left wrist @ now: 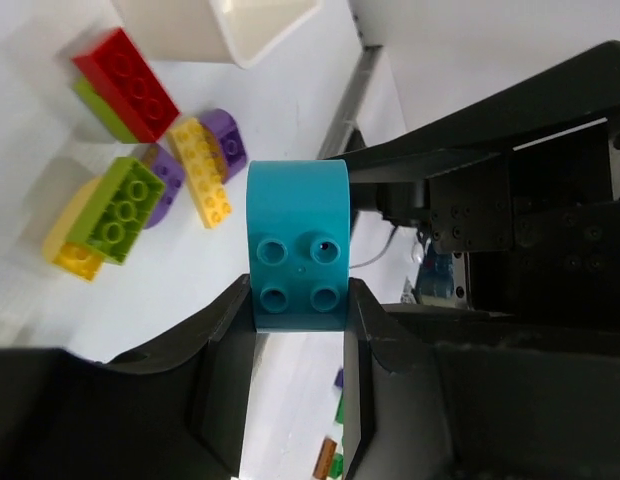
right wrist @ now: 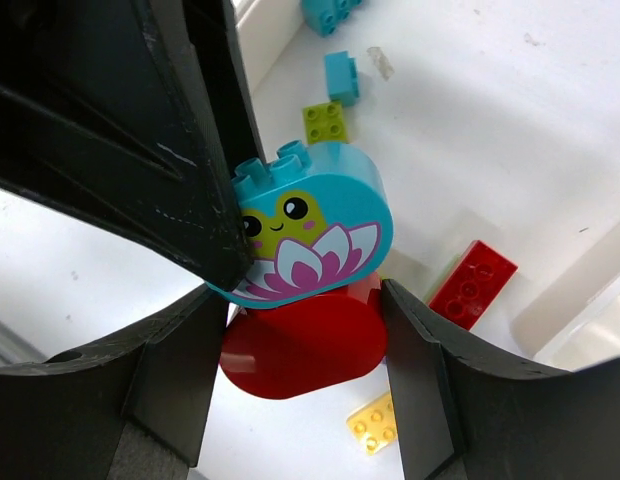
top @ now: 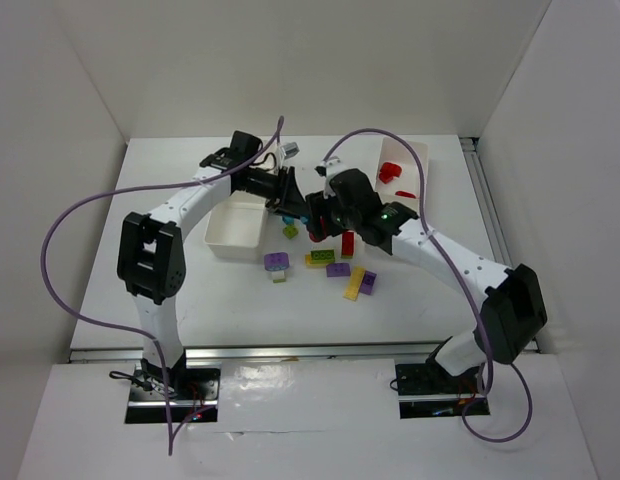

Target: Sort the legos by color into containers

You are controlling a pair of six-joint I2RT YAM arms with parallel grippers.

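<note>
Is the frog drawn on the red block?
No, the frog face is printed on the teal block, which sits stacked on the red block.

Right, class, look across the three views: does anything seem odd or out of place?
Yes. A teal brick printed with a frog sits joined to a red piece, held between both claws: the left claw grips the teal brick, the right claw the red piece. Two colours joined cannot be sorted by colour yet.
</note>
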